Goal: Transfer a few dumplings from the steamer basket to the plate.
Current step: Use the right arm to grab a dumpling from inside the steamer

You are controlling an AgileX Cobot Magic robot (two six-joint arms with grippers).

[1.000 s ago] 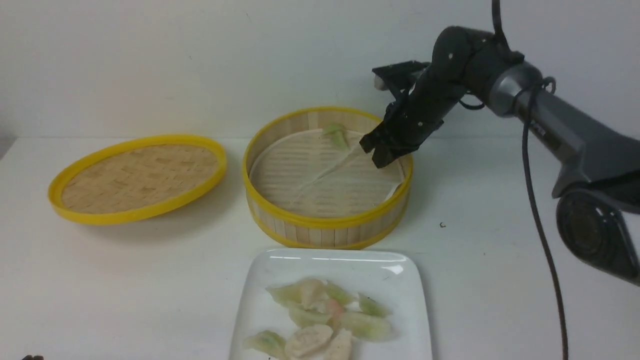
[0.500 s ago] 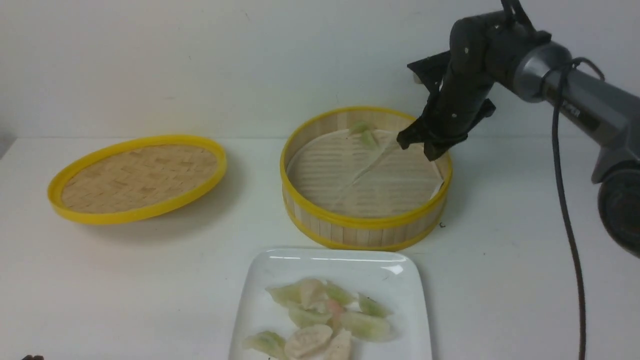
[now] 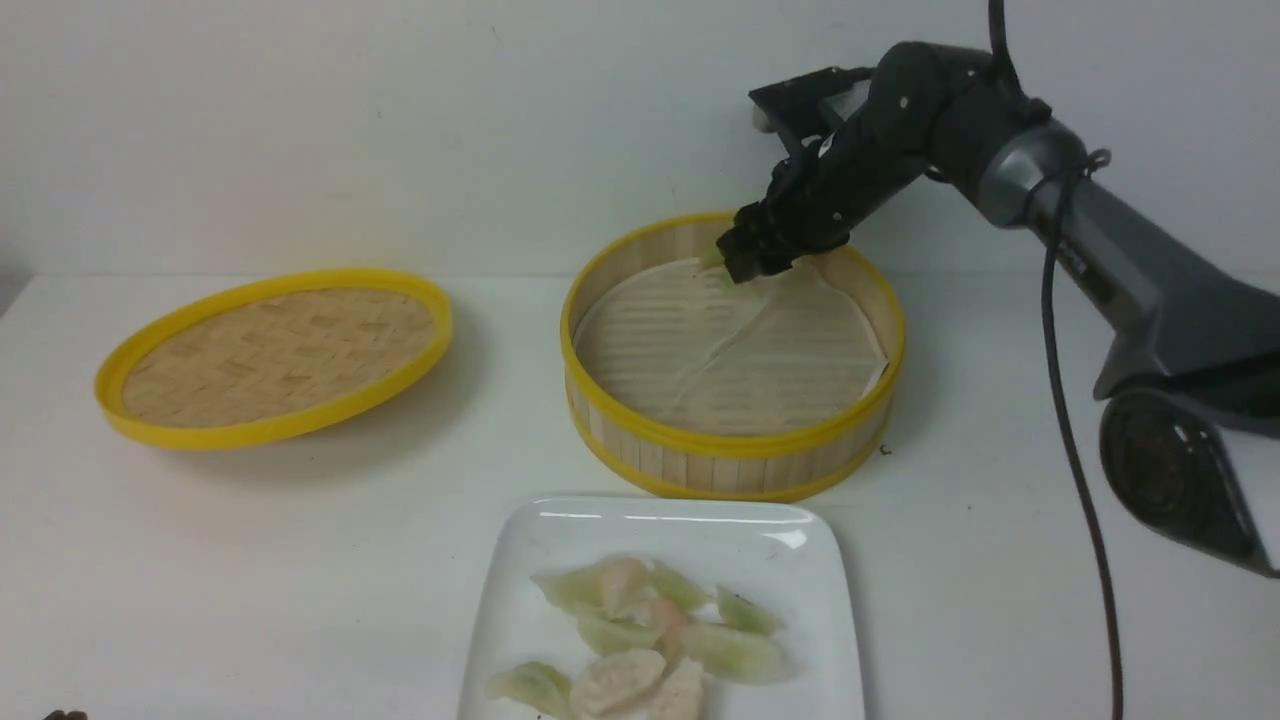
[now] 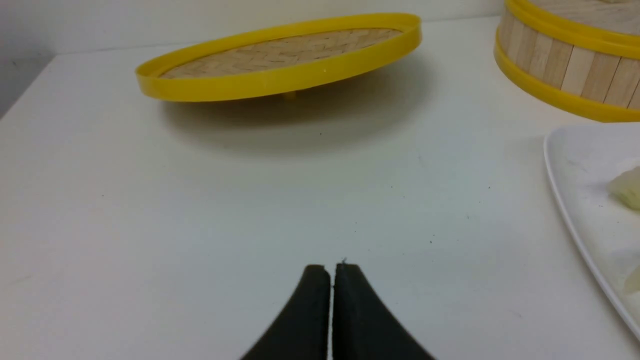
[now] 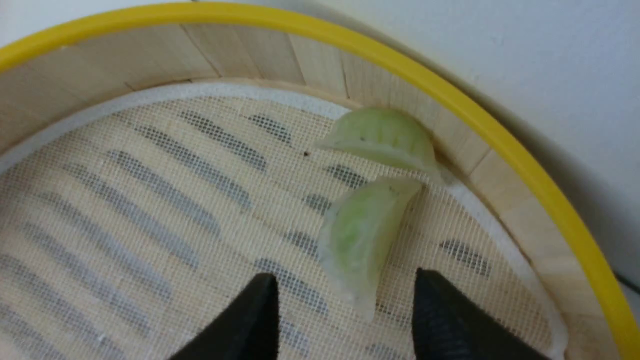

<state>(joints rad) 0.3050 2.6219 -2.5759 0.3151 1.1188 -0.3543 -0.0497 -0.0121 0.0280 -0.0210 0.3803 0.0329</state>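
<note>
The steamer basket (image 3: 730, 445) stands mid-table behind the white plate (image 3: 545, 610). Two pale green dumplings (image 5: 385, 137) (image 5: 362, 235) lie on its liner against the far wall; the front view shows only a green sliver of them (image 3: 712, 258). My right gripper (image 3: 755, 262) hangs over them, open (image 5: 345, 276), with the nearer dumpling's tip lying between its fingers, untouched. Several dumplings (image 3: 640, 640) are piled on the plate. My left gripper (image 4: 331, 267) is shut and empty, low over the table left of the plate (image 4: 580, 200).
The flat yellow-rimmed woven lid (image 3: 275, 355) lies tilted at the left (image 4: 280, 65). The wall rises close behind the basket (image 5: 450, 107). The right arm's cable hangs down at the right.
The basket slid to the right with the shut right gripper at its rim. That gripper then moved left to the basket's far side and opened over the dumplings. The left gripper stayed still.
</note>
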